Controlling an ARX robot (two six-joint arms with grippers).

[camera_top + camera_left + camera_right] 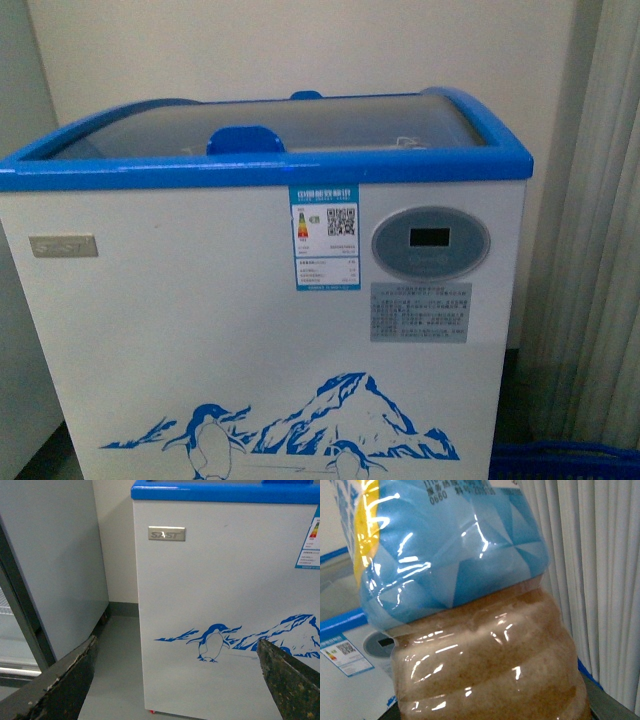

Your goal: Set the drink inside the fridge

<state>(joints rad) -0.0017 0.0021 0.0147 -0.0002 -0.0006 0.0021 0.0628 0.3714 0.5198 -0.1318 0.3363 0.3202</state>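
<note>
The fridge (200, 330) is a white chest cooler with a blue top rim, a curved glass lid (330, 125) with a blue handle (246, 139), a penguin-and-mountain print and an oval grey display (430, 243). It fills the front view; the lid looks shut and neither arm shows there. My left gripper (175, 680) is open, low in front of the fridge (225, 605), its worn dark fingers (65, 680) wide apart and empty. My right gripper is shut on the drink bottle (485, 655), brownish liquid under a blue label, which fills the right wrist view; the fingers just show at the bottom.
A taller grey-white cabinet (55, 565) stands left of the fridge with a narrow floor gap (115, 655) between. Pale pleated curtains (600, 220) hang to the right, with a blue basket (565, 462) on the floor below. A white wall is behind.
</note>
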